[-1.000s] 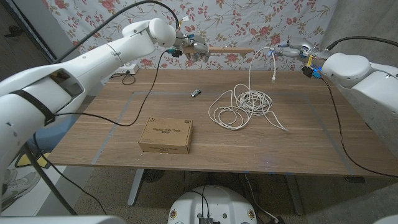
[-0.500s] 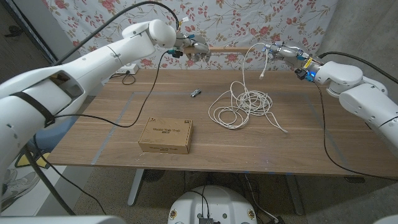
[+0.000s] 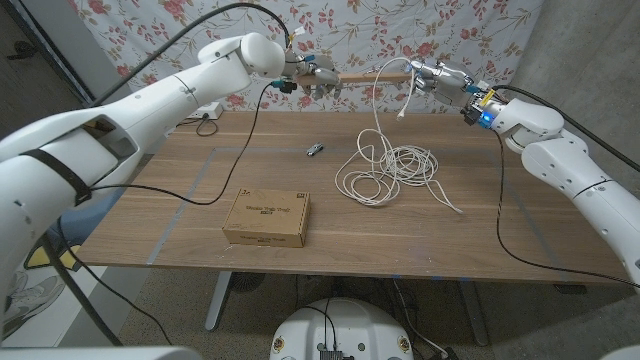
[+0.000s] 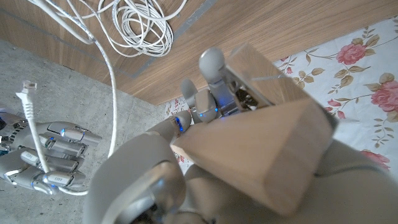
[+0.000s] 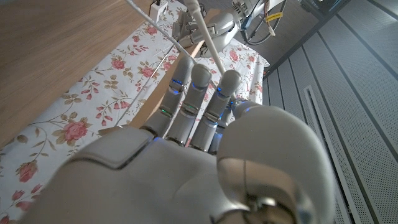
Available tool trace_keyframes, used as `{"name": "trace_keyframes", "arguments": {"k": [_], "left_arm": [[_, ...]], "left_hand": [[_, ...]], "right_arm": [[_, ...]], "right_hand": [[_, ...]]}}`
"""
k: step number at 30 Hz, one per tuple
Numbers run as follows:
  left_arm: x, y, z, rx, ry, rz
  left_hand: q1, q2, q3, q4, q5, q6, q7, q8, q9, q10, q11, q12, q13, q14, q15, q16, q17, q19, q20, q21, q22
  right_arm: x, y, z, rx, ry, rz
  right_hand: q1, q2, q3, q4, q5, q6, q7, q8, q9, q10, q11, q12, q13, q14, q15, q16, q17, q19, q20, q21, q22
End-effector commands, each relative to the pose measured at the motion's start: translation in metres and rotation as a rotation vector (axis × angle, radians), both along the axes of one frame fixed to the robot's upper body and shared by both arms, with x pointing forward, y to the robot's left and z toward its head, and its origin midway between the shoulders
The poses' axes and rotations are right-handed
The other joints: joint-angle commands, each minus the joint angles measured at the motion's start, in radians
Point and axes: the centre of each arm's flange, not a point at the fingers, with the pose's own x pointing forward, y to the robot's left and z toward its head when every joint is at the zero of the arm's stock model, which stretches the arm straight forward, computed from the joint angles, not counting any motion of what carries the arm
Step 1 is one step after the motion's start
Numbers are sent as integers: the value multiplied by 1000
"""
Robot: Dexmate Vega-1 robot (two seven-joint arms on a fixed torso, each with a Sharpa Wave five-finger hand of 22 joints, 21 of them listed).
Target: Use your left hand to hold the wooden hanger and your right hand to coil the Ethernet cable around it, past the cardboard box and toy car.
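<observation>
My left hand (image 3: 314,73) grips the wooden hanger (image 3: 368,74) in the air above the table's far edge, its bar pointing toward my right hand (image 3: 437,76). The right hand holds the white Ethernet cable (image 3: 376,110) just off the bar's free end. The cable rises from its loose coil (image 3: 390,166) on the table, arches by the bar's tip, and its plug end (image 3: 402,112) dangles below the hand. In the left wrist view the hanger's wood (image 4: 267,143) sits in my left hand (image 4: 155,180), with the right hand (image 4: 53,162) holding the cable (image 4: 106,93) beyond. The cardboard box (image 3: 266,218) and toy car (image 3: 314,151) lie on the table.
A power strip (image 3: 203,108) lies at the table's back left. A flowered curtain (image 3: 360,30) hangs close behind both hands. A black cable (image 3: 240,150) trails from the left arm across the table's left part.
My right hand has moved left with the cable, from well right of the hanger up to its free end. The cable's raised strand shifted left with it. The left hand held still.
</observation>
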Motion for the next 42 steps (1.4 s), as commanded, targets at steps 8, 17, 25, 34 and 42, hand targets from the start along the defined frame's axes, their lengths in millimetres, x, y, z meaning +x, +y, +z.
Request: {"name": "trace_keyframes", "arguments": {"k": [8,17,25,34,42], "left_arm": [[0,2,-9,-48,29,-62],[-8,26,-15,-171,67,-130],[-10,43,-21,-222,41,-74],[-13,53,-25,-295,9,-76],[-9,45,-26,-220,-20,24]], "left_hand": [[-7,-5,11,3,0,5,7,8,0,-4,0,5,4,-7,0,7,7,-1,3,3,0],[-7,-6,12,3,1,6,8,10,-1,-2,1,6,4,-7,0,6,3,-2,4,4,0],[-7,-6,14,2,1,5,9,12,-1,-2,1,6,4,-6,0,9,1,-1,3,5,0],[-8,-5,15,3,1,5,9,14,-2,-1,-2,6,4,-9,2,7,-3,0,3,6,0],[-8,-4,16,2,1,0,8,18,2,2,-1,6,4,-3,2,13,-4,7,0,6,-4]], "right_arm": [[-9,-26,26,116,-78,-18],[-12,-51,34,200,-93,-40],[-19,-62,32,251,-110,-41],[-26,-68,30,267,-125,-54],[-30,-67,30,264,-124,-47]], "right_hand": [[-4,4,29,-6,-1,5,-17,2,-8,3,-13,1,33,-32,-91,55,2,-54,-17,18,8],[-10,2,29,0,-1,8,-24,2,-12,4,-13,-2,49,-47,-90,80,1,-83,-11,25,8],[-17,1,29,4,1,11,-27,3,-15,8,-13,-6,61,-58,-91,104,1,-97,-13,34,6],[-24,1,30,8,2,11,-31,3,-16,11,-14,-9,74,-67,-91,128,0,-108,-14,43,5],[-27,1,31,8,3,11,-30,5,-16,11,-15,-14,78,-71,-91,141,0,-114,-14,47,4]]}}
